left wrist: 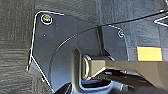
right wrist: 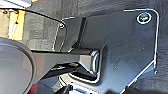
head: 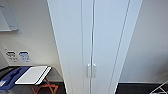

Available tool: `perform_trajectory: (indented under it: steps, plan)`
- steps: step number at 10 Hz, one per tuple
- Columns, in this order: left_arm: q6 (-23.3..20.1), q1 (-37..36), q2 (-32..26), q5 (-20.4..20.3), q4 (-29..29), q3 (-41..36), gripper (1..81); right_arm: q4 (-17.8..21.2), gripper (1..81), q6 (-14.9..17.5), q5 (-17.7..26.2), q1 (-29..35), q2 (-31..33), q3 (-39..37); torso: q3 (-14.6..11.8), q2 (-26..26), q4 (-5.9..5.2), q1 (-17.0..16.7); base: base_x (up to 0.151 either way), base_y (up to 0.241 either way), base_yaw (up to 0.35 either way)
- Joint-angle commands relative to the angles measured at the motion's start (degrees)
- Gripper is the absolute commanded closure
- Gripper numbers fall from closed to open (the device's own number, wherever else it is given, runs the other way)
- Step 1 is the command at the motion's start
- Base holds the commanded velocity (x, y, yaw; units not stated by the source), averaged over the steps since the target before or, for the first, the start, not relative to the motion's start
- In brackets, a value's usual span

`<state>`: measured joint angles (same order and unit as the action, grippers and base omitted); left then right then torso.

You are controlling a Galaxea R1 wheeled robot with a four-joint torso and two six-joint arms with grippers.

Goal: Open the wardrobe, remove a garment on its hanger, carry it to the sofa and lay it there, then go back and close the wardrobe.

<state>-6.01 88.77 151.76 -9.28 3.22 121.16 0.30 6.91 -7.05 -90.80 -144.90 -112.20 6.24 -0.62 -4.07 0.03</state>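
The wardrobe (head: 93,42) stands straight ahead in the head view, tall, narrow and white. Both of its doors are shut, meeting at a thin seam down the middle. Two small white vertical handles (head: 91,70) sit side by side low on the doors. The garment and the hanger are hidden behind the shut doors. In both wrist views I look down past the robot's dark plate onto dark grey carpet (left wrist: 15,50).
A small table with a white top (head: 33,74) and orange crossed legs stands low to the wardrobe's left, beside something blue (head: 11,78). Pale walls flank the wardrobe. A thin white frame (head: 160,89) shows at the lower right. A yellow patch (left wrist: 149,53) lies on the carpet.
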Motion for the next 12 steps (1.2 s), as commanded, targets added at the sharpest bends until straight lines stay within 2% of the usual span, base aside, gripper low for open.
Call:
perform_trajectory:
  steps: [1, 6, 12]
  plan:
    - [-0.49, -1.71, -0.93, 3.04, -0.67, -1.01, 1.0, -0.39, 1.0, 0.29, 3.53, 1.80, 1.78, 1.21, 0.00, 0.00, 0.00, 0.00, 0.101, 0.000, 0.000]
    - [-0.41, -1.71, -0.84, 3.21, -0.76, -1.01, 1.0, -0.39, 1.0, 0.29, 3.62, 2.06, 1.78, 0.86, 0.00, 0.00, 0.00, 0.00, 0.092, 0.000, 0.000]
    - [-0.41, -1.71, -1.36, 3.30, -0.76, -1.80, 1.0, -0.13, 1.0, 0.21, 3.88, 2.59, 2.48, 1.91, 0.00, 0.02, 0.00, 0.05, 0.000, 0.000, 0.000]
